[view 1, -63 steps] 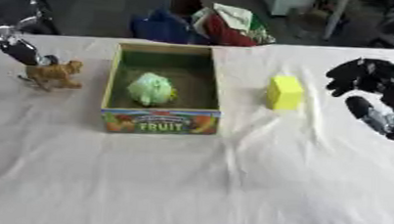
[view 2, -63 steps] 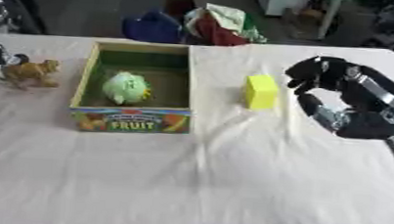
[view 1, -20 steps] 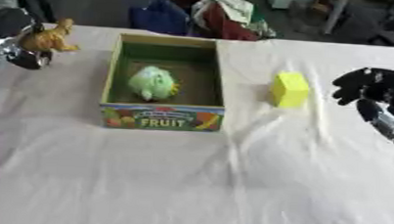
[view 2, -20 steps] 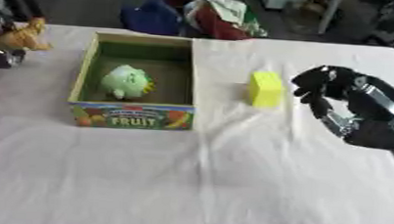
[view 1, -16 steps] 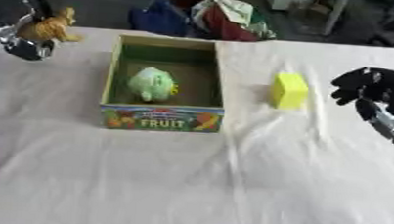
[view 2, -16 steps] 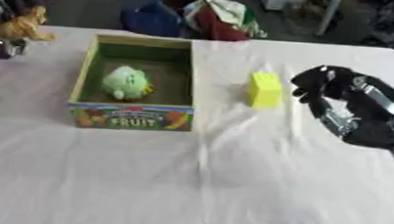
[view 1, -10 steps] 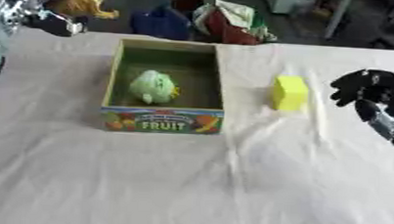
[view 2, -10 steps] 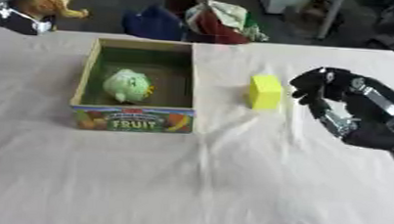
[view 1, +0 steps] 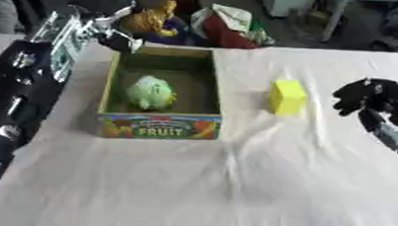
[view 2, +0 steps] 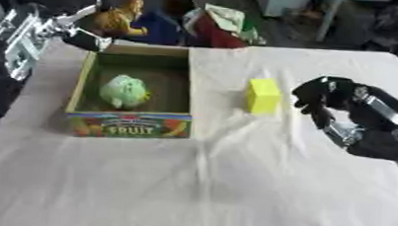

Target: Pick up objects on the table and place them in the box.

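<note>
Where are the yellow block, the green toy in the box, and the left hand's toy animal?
yellow block (view 1: 286, 95): left eye view, front face.
green toy (view 1: 150, 92): left eye view, its middle.
toy animal (view 2: 117, 18): right eye view, body.

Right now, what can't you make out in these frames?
- Left hand: the fingers' hold on the toy animal is blurred in both views.
- Toy animal: only an orange-brown shape; kind unclear.
- Green object in the box: blurry, identity unclear.
- Right hand: dark fingers merge together; curl unclear.
- Yellow block: its far side is hidden.
</note>
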Tool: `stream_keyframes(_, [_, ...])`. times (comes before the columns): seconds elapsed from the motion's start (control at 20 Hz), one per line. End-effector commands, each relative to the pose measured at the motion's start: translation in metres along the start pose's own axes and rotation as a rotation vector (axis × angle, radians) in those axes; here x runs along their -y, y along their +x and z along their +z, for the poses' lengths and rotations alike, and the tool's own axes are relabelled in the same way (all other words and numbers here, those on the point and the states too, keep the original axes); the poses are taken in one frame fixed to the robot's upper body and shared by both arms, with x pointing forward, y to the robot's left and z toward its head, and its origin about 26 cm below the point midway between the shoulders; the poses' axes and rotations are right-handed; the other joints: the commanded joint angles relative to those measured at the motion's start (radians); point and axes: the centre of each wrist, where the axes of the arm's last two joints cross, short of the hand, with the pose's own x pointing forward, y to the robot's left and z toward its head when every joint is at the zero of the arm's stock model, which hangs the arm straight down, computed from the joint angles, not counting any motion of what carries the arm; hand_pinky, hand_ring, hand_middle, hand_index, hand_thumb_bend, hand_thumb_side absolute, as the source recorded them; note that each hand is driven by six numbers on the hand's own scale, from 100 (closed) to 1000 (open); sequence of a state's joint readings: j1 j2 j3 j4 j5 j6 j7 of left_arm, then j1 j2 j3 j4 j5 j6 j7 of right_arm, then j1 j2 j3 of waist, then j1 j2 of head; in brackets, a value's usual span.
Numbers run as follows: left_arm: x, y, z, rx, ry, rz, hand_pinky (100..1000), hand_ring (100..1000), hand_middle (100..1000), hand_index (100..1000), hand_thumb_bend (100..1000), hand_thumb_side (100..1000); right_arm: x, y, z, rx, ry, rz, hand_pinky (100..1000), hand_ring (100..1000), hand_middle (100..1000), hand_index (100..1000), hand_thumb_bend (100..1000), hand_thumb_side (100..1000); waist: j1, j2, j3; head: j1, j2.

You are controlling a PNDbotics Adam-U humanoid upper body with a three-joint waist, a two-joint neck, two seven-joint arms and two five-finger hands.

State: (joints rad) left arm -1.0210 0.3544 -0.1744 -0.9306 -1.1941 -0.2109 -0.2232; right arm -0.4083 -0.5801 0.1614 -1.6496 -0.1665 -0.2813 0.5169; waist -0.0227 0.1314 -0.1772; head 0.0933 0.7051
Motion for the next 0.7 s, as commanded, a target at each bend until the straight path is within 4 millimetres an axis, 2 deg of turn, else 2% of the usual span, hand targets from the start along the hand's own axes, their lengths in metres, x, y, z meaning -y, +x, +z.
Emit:
stream_keyframes(0.05, [-0.001,0.003,-0.006,-0.012,0.017,-0.02,600,484,470,605,100,225,0.008,0.007,-0.004,0.024,0.005,0.022,686,736,761,765,100,514,-0.003,-0.011,-0.004,0.006,-0.015])
stream_keyframes(0.15, [0.01,0.005,-0.007,-0.011,-0.002,-0.017,605,493,479,615,100,245,0.008,0.007,-0.005,0.024,0.004,0.02,686,736,761,765,100,518,-0.005,-0.009,-0.006,0.003,-0.014])
stream_keyframes(0.35, [0.027,0.009,-0.007,0.011,-0.052,-0.014,627,522,509,648,159,296,0.007,0.006,-0.005,0.025,0.002,0.017,686,736,760,765,100,518,-0.007,-0.006,-0.007,0.003,-0.015])
stream_keyframes(0.5, [0.033,0.009,-0.006,0.05,-0.143,-0.017,672,589,579,721,343,446,0.007,0.006,-0.005,0.026,0.002,0.015,686,736,761,765,100,520,-0.007,-0.006,-0.006,0.002,-0.014])
stream_keyframes(0.65, [0.028,0.004,-0.005,0.065,-0.205,-0.005,685,614,611,750,498,558,0.007,0.006,-0.004,0.022,0.001,0.015,686,736,760,765,100,522,-0.008,-0.006,-0.004,0.002,-0.014])
stream_keyframes(0.7, [0.024,0.002,-0.004,0.062,-0.205,0.002,692,627,625,757,525,576,0.007,0.005,-0.004,0.021,-0.001,0.015,686,736,760,765,100,524,-0.007,-0.006,-0.002,0.001,-0.015])
